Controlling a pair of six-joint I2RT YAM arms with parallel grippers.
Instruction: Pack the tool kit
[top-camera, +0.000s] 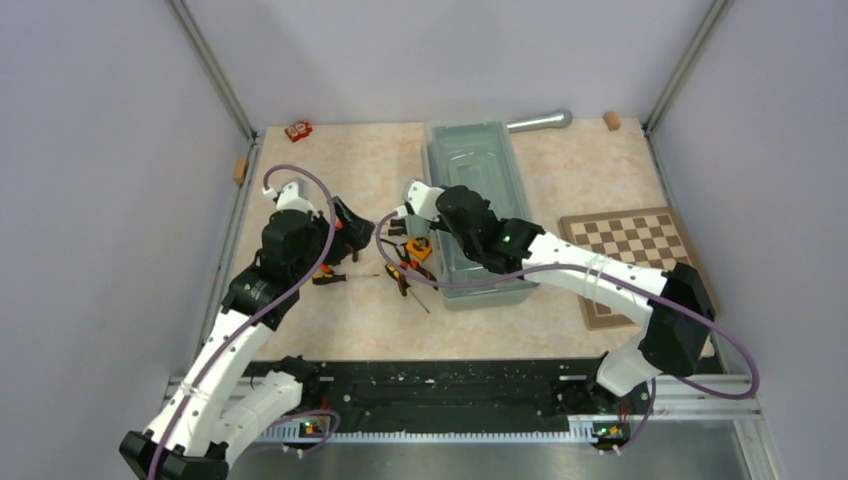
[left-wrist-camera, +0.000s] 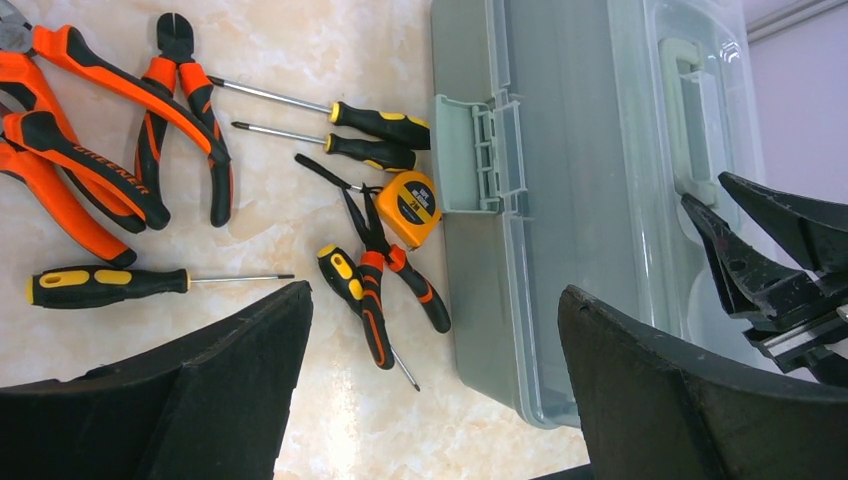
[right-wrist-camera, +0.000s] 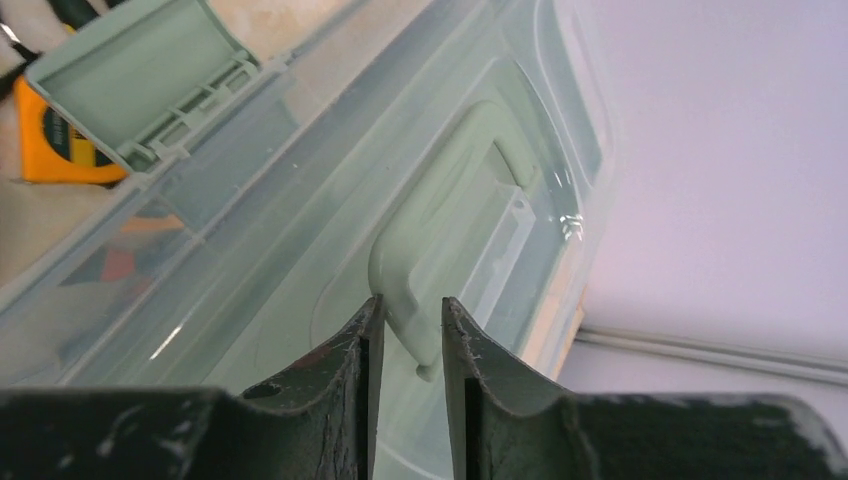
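The sage-green toolbox (top-camera: 480, 170) lies lid-down-closed at the table's middle, and its translucent lid (right-wrist-camera: 300, 250) carries a pale handle (right-wrist-camera: 440, 230). My right gripper (right-wrist-camera: 410, 305) straddles one end of that handle with the jaws drawn narrow on it. To the left of the box lie orange-black pliers (left-wrist-camera: 90, 150), cutters (left-wrist-camera: 185, 110), yellow-black screwdrivers (left-wrist-camera: 370, 122) and a small orange tape measure (left-wrist-camera: 410, 207). The left gripper (left-wrist-camera: 432, 292) hovers wide open above the tools, holding nothing.
The box's front latch (left-wrist-camera: 465, 155) stands flipped outward beside the tape measure. A brown-and-cream chessboard (top-camera: 635, 255) lies right of the box. A grey metal cylinder (top-camera: 540, 121) rests behind it, and a small red object (top-camera: 298, 130) sits at the back left.
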